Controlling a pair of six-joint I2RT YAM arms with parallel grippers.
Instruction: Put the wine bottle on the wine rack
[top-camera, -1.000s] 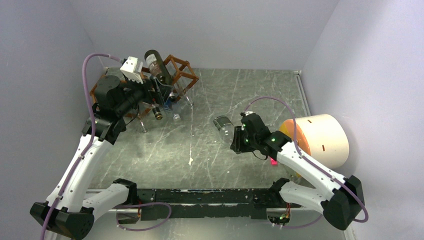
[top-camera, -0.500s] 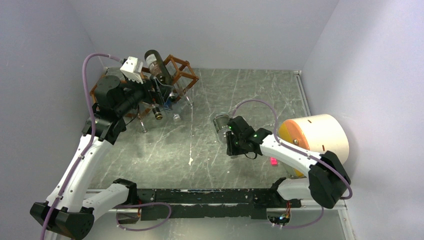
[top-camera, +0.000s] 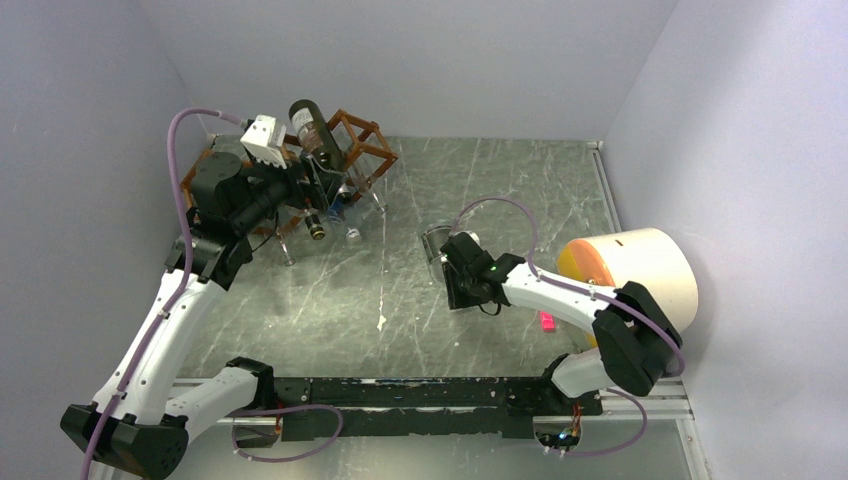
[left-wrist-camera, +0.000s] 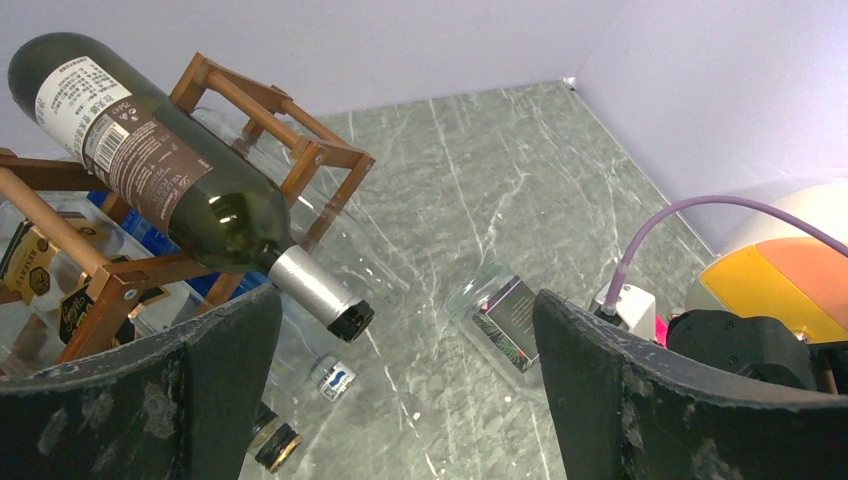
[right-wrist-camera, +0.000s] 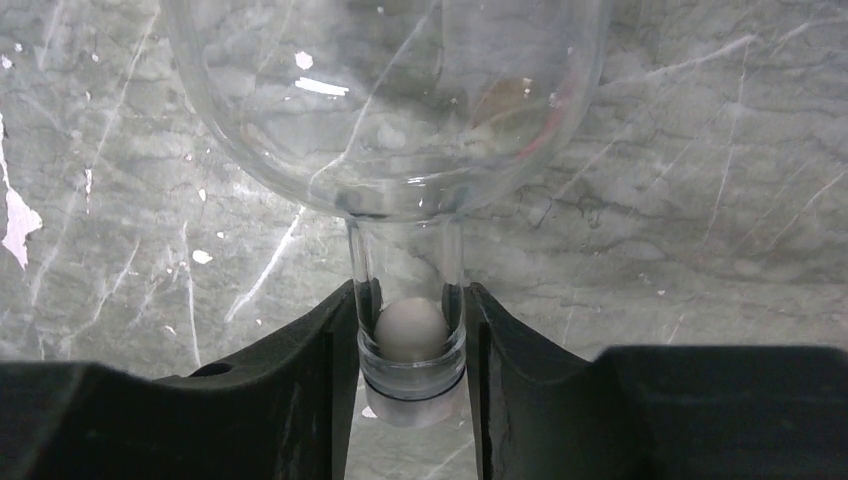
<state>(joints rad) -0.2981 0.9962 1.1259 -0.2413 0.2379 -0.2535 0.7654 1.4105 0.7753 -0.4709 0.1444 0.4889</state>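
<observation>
Closest in, the right end effector is open around the neck of the clear wine bottle right under the lip, its 2 fingers on either side, and there's a pale round plug sitting in the mouth. The bottle is out around the middle of the table, body pointing away from the wrist. I can't tell if it's resting on the surface or just off it. My take: it's glass, so rigid, slick and breakable. It looks empty, so probably light, but all the bulk would hang out past the grip, so I'd expect it to want to droop or swivel once pinched. The lip should help stop it sliding out. Further back on the left, the left end effector is spread wide with nothing in it, near the wine rack, where 1 dark bottle already lies tilted across the thin bars.
</observation>
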